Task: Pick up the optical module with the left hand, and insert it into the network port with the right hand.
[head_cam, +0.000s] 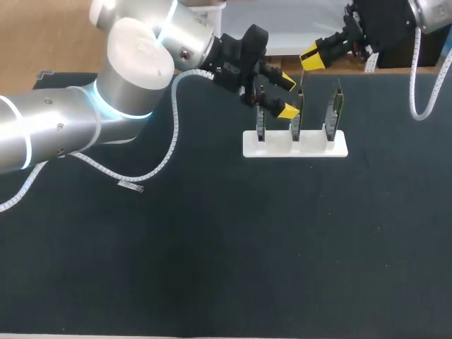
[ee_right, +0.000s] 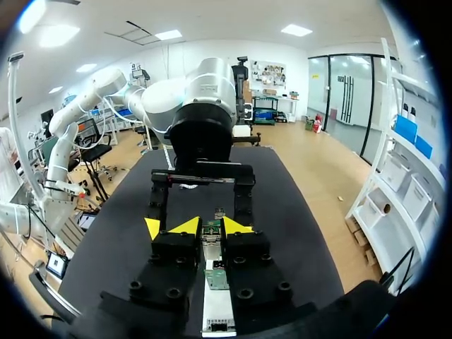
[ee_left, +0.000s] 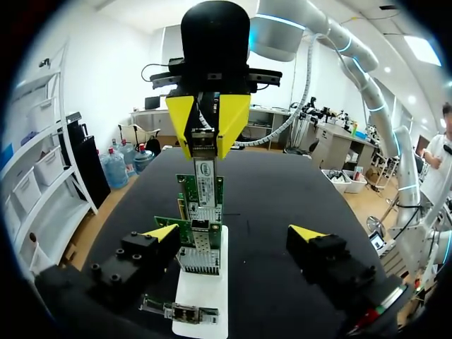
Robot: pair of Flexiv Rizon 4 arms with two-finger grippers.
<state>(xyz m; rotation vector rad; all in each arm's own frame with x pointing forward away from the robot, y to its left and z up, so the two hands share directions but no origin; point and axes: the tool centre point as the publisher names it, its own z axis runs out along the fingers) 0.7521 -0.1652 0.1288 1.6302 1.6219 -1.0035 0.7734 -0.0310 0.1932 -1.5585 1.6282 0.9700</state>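
Note:
My right gripper [ee_right: 210, 226] is shut on the silver optical module [ee_right: 210, 235], holding it above the white stand [ee_right: 217, 311]. Seen from the left wrist, the module [ee_left: 203, 147] hangs from the right gripper [ee_left: 206, 138] just over an upright green network card [ee_left: 200, 191] and its metal port [ee_left: 198, 256]. My left gripper [ee_left: 233, 236] stands open with nothing in it, its fingers straddling the stand's near end. From the head camera, the left gripper [head_cam: 286, 95] sits beside the middle card [head_cam: 296, 116], and the right gripper [head_cam: 311, 56] is behind it.
The white stand [head_cam: 295, 143] holds three upright cards at the table's back middle. One of them stands at the stand's end under my left gripper. Cables hang from both arms. Dark table surface stretches out in front of the stand.

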